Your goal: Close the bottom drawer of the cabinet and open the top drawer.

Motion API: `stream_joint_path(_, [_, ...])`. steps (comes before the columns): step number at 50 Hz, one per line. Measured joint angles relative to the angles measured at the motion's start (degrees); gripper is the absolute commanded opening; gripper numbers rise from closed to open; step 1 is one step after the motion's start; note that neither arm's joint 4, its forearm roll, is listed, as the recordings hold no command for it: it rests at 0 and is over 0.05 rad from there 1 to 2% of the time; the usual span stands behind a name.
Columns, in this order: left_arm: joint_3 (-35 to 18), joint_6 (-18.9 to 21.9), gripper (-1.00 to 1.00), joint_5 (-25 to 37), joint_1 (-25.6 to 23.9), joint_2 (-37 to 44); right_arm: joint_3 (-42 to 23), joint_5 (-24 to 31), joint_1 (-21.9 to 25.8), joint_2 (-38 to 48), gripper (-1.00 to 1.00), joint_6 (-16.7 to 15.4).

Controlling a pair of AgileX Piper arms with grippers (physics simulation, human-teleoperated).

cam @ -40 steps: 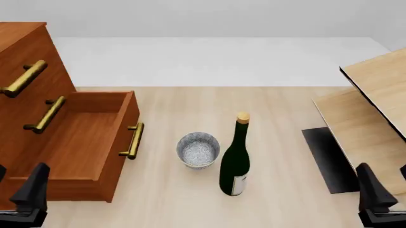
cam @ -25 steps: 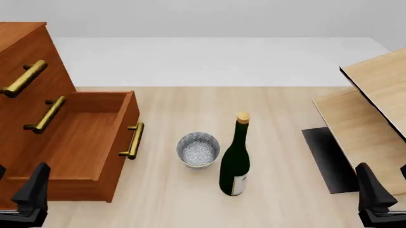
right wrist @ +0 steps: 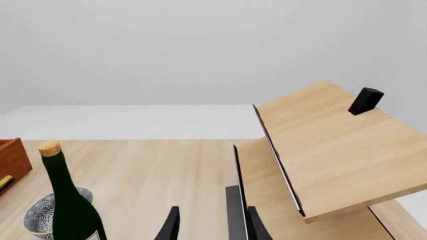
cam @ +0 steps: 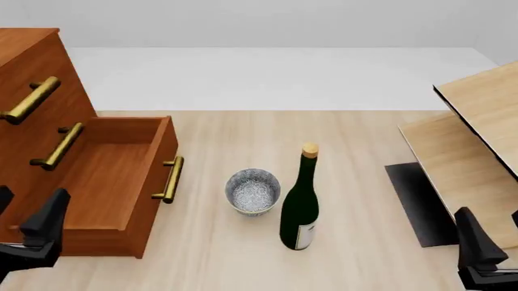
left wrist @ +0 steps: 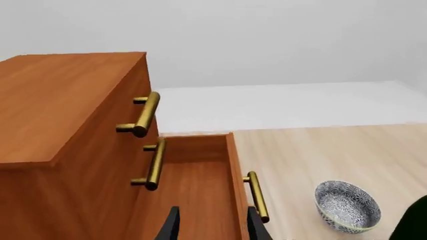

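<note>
Seemingly heavy and rigid, the cabinet (cam: 33,91) stood at the table's left edge, its bottom drawer (cam: 105,182) pulled fully out and its top drawer (cam: 36,79) shut flush. Both drawers were deep reddish-brown wooden boxes, smooth-grained, each fronted by one round brass bar handle on two short posts. Such a box would likely slide stiffly on its runners rather than flex; the flat front panel beside the bottom handle (cam: 168,179) looked the best place to push, while the top handle (left wrist: 143,114), a slick metal rod, would need a firm pinch across its middle to pull. The left gripper (left wrist: 209,225) hovered over the open drawer's near end, its two dark fingers spread with nothing between them. The right gripper (right wrist: 209,225) hung well apart at the table's right side, fingers likewise parted and empty, facing pale wooden boards (right wrist: 333,145). Between the arms stood a glassy green bottle (cam: 300,206) with a cork and, just beside it, a patterned bowl (cam: 252,191).
</note>
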Motion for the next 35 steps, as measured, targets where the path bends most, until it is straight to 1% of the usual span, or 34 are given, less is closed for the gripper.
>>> stream_joint_path(6, [-4.25, -0.47, 1.0, 1.22, -1.55, 6.17, -0.01, -0.08, -0.12, -0.01, 1.0, 0.08])
stream_joint_path(15, [-12.0, -0.76, 1.0, 5.59, -5.72, 13.48, -0.04, -0.14, -0.21, 0.0, 1.0, 0.3])
stream_joint_path(22, [-17.99, -2.73, 1.0, 9.37, -9.48, 21.42, -0.06, -0.13, -0.19, 0.0, 1.0, 0.54])
stream_joint_path(29, [-24.1, -4.8, 1.0, 13.46, -11.27, 26.21, -0.09, -0.12, -0.17, 0.0, 1.0, 0.73])
stream_joint_path(35, [-28.16, -6.33, 1.0, 16.08, -13.75, 30.0, -0.11, -0.12, -0.21, 0.0, 1.0, 0.79])
